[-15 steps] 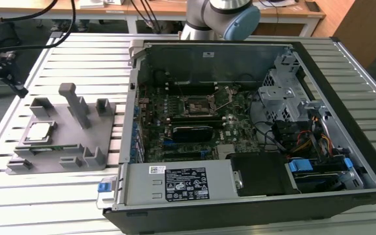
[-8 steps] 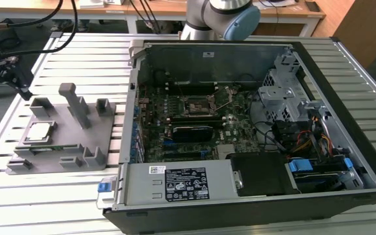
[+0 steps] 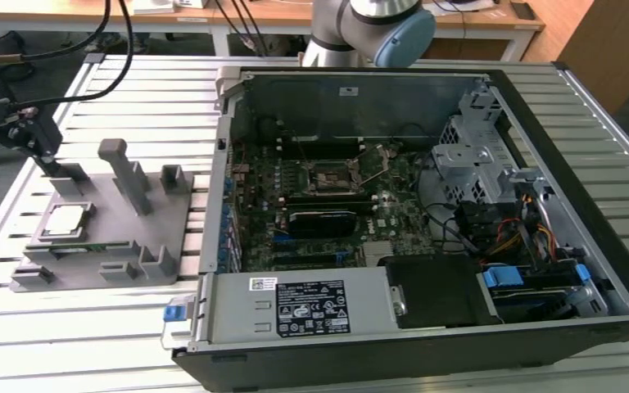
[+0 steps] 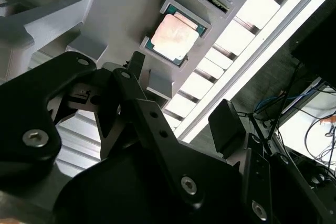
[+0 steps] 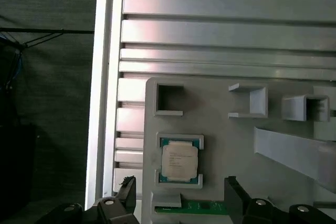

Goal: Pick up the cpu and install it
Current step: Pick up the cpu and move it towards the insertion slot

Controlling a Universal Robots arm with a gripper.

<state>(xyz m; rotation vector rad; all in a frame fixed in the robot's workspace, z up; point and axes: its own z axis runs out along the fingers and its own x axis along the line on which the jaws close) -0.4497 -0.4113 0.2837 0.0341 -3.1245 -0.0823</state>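
The cpu (image 3: pixel 65 219) is a small square chip with a silver top. It lies flat in a pocket of the grey holder plate (image 3: pixel 140 237), on the exterior view's left. My gripper (image 3: pixel 61 173) hangs above the plate, just behind the cpu and apart from it. In the first wrist view the cpu (image 5: pixel 179 160) lies just ahead of the open gripper (image 5: pixel 179 191), whose black fingertips (image 5: pixel 127 190) stand wide apart with nothing between them. The second wrist view shows the cpu (image 4: pixel 174 36) in its pocket beyond the open gripper (image 4: pixel 181 95). The black cpu socket (image 3: pixel 331 178) sits on the motherboard inside the open computer case (image 3: pixel 227 90).
Grey posts and brackets (image 3: pixel 128 176) rise from the holder plate close to the cpu pocket. A green board edge (image 5: pixel 202 206) lies in a slot beside the cpu. The slatted metal table (image 3: pixel 85 327) ends near the plate. Drive cages and cables (image 3: pixel 500 205) crowd the case's right side.
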